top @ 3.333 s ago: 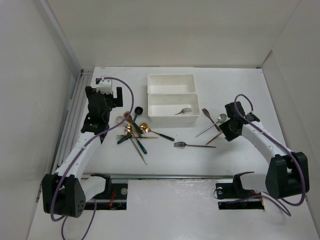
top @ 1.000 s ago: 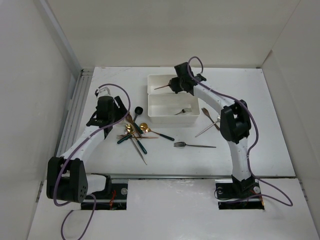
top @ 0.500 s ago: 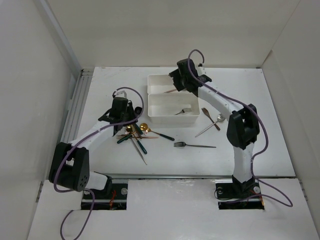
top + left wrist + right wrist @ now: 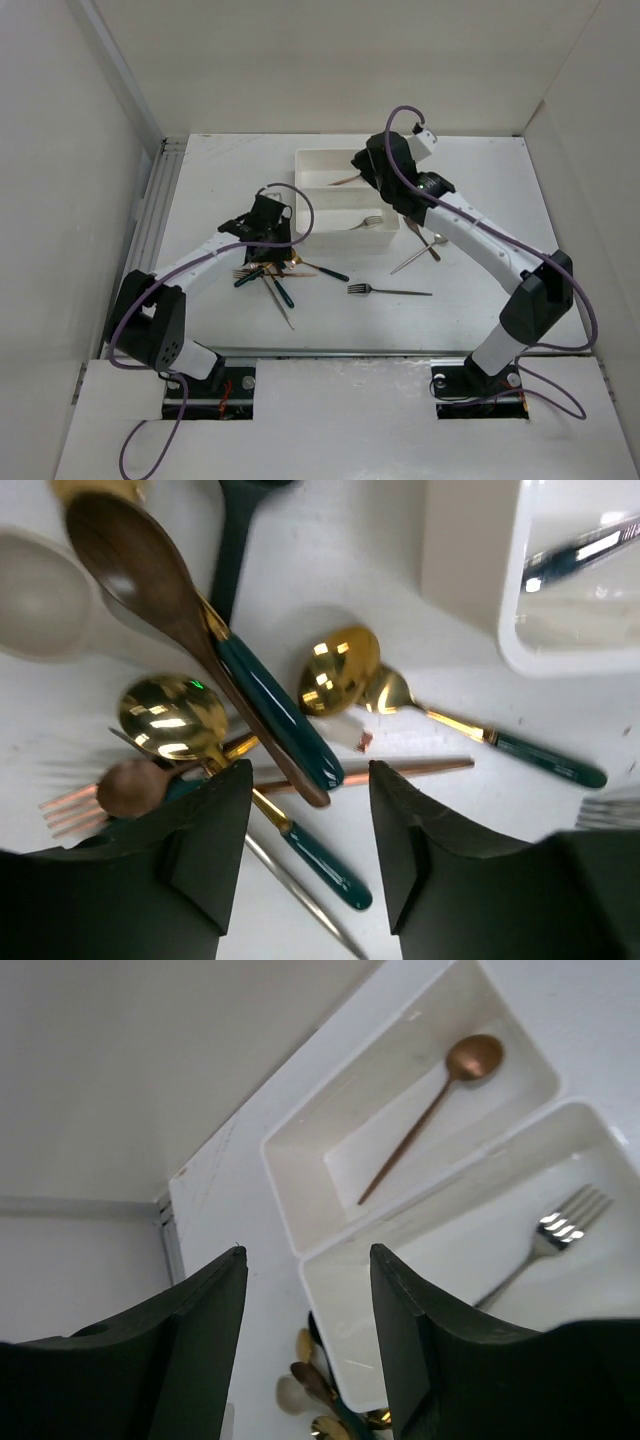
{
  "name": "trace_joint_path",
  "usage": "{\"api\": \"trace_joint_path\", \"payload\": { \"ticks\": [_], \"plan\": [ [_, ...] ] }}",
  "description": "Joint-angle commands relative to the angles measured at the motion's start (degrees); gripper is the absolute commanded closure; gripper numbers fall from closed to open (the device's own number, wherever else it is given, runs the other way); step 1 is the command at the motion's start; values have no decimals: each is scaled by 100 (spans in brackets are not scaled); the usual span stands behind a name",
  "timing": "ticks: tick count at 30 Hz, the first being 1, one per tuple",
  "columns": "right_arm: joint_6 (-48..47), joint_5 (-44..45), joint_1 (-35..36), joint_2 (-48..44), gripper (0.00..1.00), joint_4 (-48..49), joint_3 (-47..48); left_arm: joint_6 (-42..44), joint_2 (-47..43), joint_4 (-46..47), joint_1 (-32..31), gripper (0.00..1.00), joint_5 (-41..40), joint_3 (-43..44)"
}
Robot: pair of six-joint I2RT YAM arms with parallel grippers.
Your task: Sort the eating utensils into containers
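The far white tray (image 4: 310,160) holds a copper spoon (image 4: 420,1125). The near tray (image 4: 330,235) holds a silver fork (image 4: 548,1243). My right gripper (image 4: 308,1290) hangs open and empty above the trays' right end (image 4: 376,180). A pile of utensils (image 4: 268,275) lies left of the near tray: gold spoons with teal handles (image 4: 330,670), a dark wooden-brown spoon (image 4: 130,560), a copper fork (image 4: 70,805). My left gripper (image 4: 310,825) stands open low over this pile (image 4: 270,232), with a teal-handled gold spoon (image 4: 300,845) and a copper handle (image 4: 400,773) lying between its fingers.
A silver fork (image 4: 388,291) lies on the table in front of the near tray. A silver spoon (image 4: 425,250) and a copper utensil (image 4: 412,226) lie right of the trays. White walls close in the left, right and back sides.
The right gripper let go of the copper spoon into the far tray and drew back upward. The left arm swung right and down onto the pile.
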Motion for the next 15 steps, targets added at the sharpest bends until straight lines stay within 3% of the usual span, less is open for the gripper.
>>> {"api": "trace_joint_path", "payload": {
  "ticks": [1,7,15],
  "plan": [
    [-210,725,109,-418,43,-315,-307,162,10,-543,-77,51,104,43],
    [-148,1024,285,-752,43,-649,-527,40,62,-332,-190,48,526,-449],
    [-34,1473,531,-1121,43,-1098,-755,-233,167,-104,-419,56,665,-863]
  ]
}}
